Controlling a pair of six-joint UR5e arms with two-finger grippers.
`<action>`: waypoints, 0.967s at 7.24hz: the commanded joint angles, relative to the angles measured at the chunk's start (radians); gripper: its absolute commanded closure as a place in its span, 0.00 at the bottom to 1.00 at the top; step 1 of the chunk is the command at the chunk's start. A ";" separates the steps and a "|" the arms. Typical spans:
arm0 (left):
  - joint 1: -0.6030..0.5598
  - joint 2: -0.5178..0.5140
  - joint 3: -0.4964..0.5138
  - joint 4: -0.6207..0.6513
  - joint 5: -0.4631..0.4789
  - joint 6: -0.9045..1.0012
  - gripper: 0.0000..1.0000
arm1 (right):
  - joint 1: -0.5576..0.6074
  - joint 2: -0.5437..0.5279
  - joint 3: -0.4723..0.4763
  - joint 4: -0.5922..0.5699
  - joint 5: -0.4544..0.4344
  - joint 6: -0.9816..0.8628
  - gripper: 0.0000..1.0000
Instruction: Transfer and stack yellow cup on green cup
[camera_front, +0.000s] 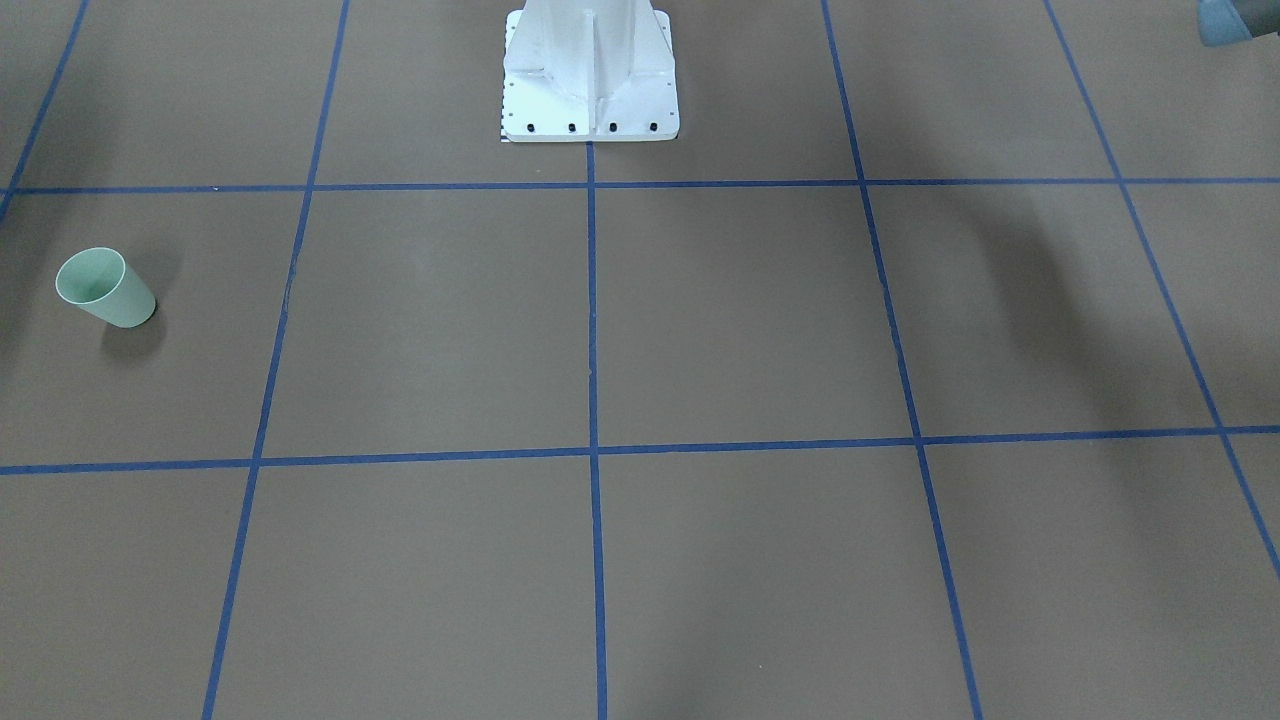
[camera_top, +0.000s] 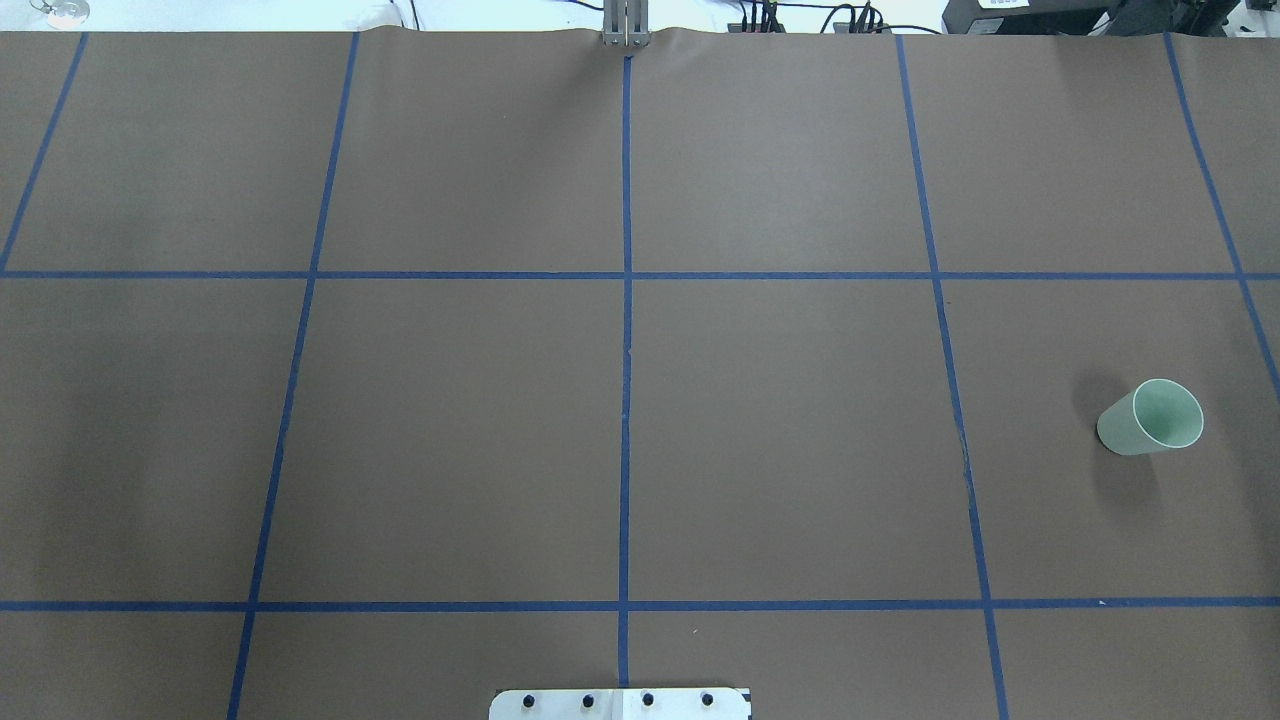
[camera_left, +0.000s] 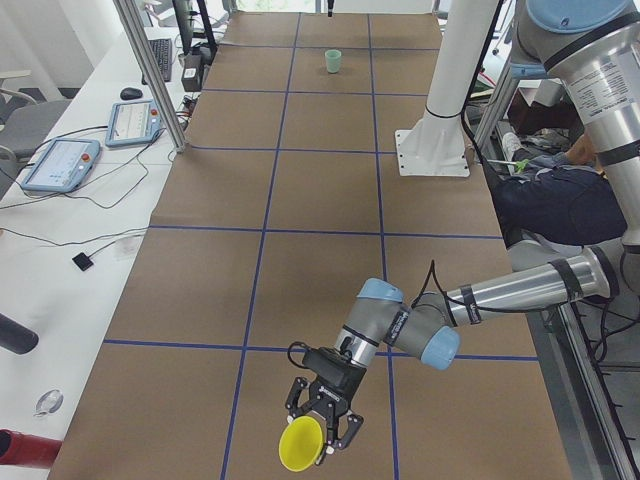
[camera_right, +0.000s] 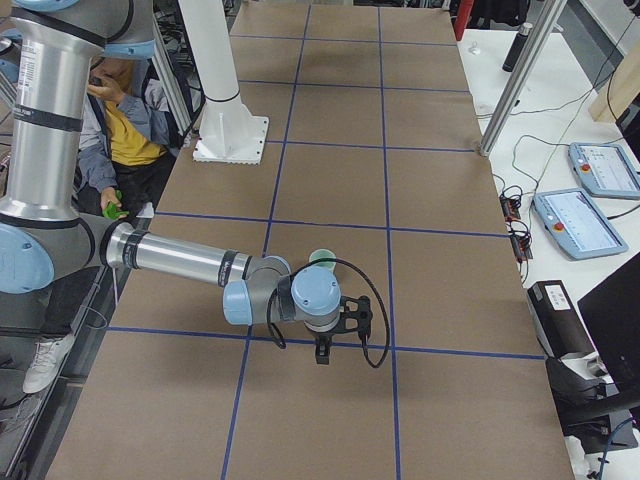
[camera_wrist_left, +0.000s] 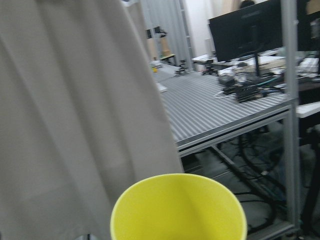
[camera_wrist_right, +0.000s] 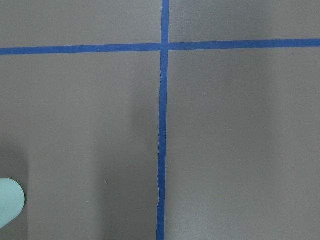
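Note:
The yellow cup (camera_left: 300, 445) is held in the air over the near end of the table in the exterior left view, tipped on its side. My left gripper (camera_left: 330, 428) is shut around it. The cup's open rim fills the bottom of the left wrist view (camera_wrist_left: 178, 207). The green cup (camera_top: 1150, 418) stands upright on the table's right side, and also shows in the front-facing view (camera_front: 105, 288). My right gripper (camera_right: 320, 352) points down over the table a little way from the green cup (camera_right: 321, 259); it is open. A pale green edge (camera_wrist_right: 7, 202) shows in the right wrist view.
The brown table cover (camera_top: 780, 430) is marked with a blue tape grid. The white robot pedestal (camera_front: 590, 70) stands at the robot's edge. Tablets and cables (camera_left: 60, 165) lie on the side bench. A person (camera_right: 125, 130) sits behind the robot.

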 joint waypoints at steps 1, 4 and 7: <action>0.003 -0.047 -0.057 -0.192 -0.106 0.089 1.00 | 0.003 -0.007 0.000 0.007 -0.002 0.000 0.00; 0.003 -0.164 -0.168 -0.282 -0.421 0.305 1.00 | 0.003 0.001 0.005 0.070 -0.085 -0.009 0.00; 0.012 -0.417 -0.193 -0.280 -0.708 0.520 1.00 | 0.003 0.030 0.017 0.121 -0.083 -0.005 0.00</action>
